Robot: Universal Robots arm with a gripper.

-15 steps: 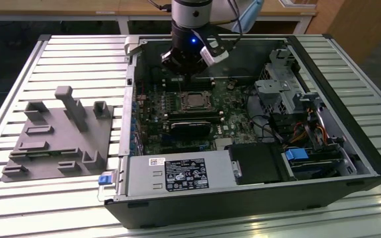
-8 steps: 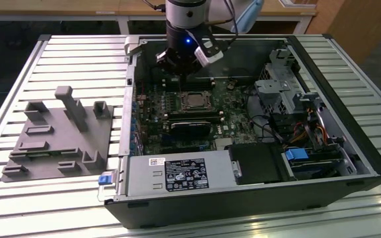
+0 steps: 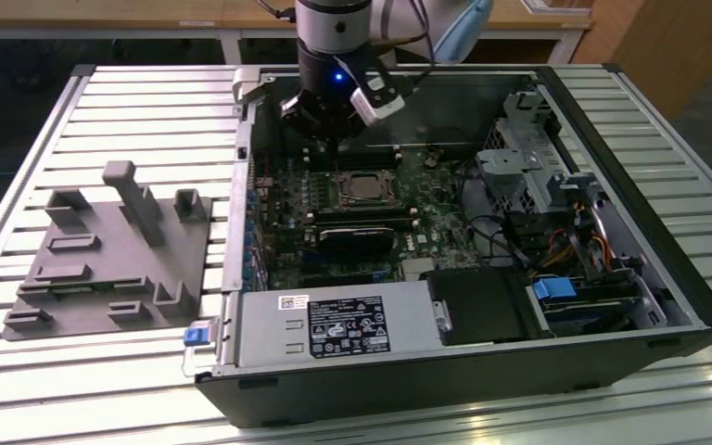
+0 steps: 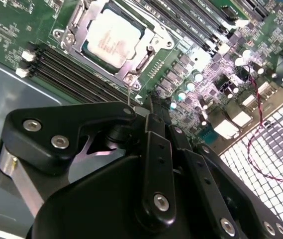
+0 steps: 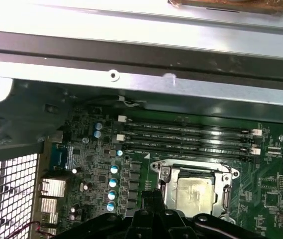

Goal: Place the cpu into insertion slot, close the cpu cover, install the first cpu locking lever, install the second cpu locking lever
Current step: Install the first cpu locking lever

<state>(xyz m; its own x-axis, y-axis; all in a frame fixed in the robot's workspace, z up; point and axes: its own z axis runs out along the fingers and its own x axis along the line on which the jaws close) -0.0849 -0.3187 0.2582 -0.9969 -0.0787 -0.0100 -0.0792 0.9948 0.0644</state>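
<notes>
The cpu [image 4: 114, 37] lies flat in the insertion slot [image 5: 173, 175] on the green board, silvery top up; it also shows in the exterior view as the cpu [image 3: 359, 188] and in the first wrist view as the cpu [image 5: 194, 191]. The cpu cover [image 4: 148, 56] lies down around it as a metal frame, seen too as the cpu cover [image 5: 191, 167]. My gripper [image 4: 150, 105] hangs over the board just beside the socket's corner, fingers together with nothing seen between them. A thin metal lever rod [image 4: 128, 97] stands close to the fingertips. In the exterior view my gripper [image 3: 330, 144] is behind the socket.
Long black memory slots [image 5: 186, 142] run next to the socket. A black cooler [image 3: 356, 243] sits in front of it, a power supply [image 3: 331, 326] at the case front, a drive cage [image 3: 541, 167] on the exterior view's right. A grey fixture [image 3: 108, 250] lies outside the case.
</notes>
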